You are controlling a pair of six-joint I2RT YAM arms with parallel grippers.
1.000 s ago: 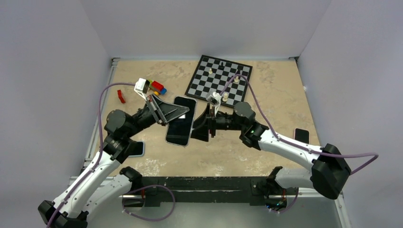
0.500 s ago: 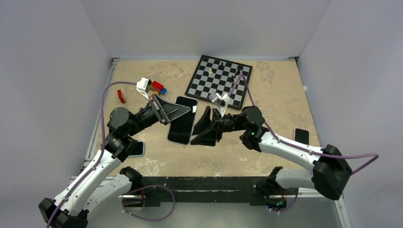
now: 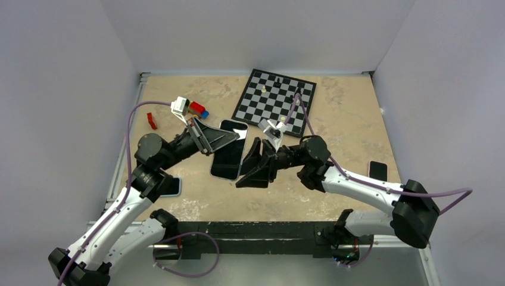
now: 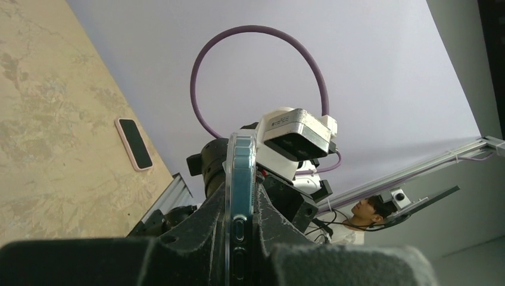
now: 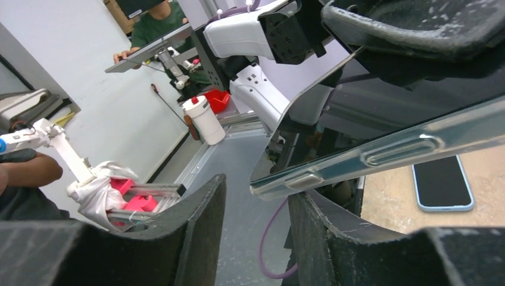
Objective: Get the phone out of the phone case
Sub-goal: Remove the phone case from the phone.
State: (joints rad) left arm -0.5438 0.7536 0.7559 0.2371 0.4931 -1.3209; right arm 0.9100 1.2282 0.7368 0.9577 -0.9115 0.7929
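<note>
So nothing is separated yet: the left gripper (image 3: pixel 229 138) pinches the phone (image 3: pixel 228 156) near its far end, lifted off the table (image 3: pixel 345 119), while the right gripper (image 3: pixel 242 174), jaws spread, waits just beside its near edge; the clear case (image 4: pixel 240 179) is not yet peeled off

top: high, rear, looking down | wrists: close, facing each other | shared: phone (image 3: pixel 228 151)

walls (image 3: pixel 71 89): plain lavender | tabletop (image 3: pixel 351 119): tan marbled, stone perhaps | light: even
</note>
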